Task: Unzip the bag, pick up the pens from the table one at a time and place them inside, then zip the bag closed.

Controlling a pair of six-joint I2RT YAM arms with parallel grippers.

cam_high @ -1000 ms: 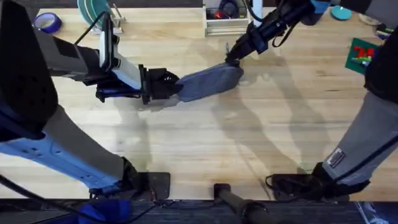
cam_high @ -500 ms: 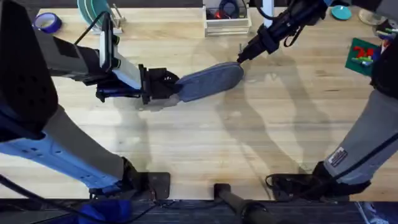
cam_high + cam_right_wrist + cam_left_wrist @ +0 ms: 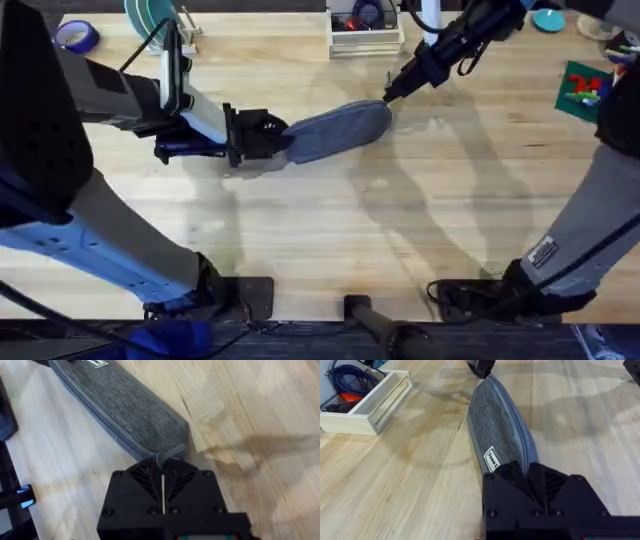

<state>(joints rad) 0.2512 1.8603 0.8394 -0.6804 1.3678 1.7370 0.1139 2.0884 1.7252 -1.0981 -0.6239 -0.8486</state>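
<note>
Presently one bag [image 3: 335, 130] above table [image 3: 400, 220]; left jaws [image 3: 283, 140] pinching bag end, right jaws [image 3: 164, 466] pinching pull loop [image 3: 167, 455].

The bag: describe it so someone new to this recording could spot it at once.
Above the wooden table, look at the middle of the far half, between the two black grippers. The bag is an oblong blue-grey fabric pouch held up off the table, the left gripper clamped on one end. It is the only fabric item above the planks.
</note>
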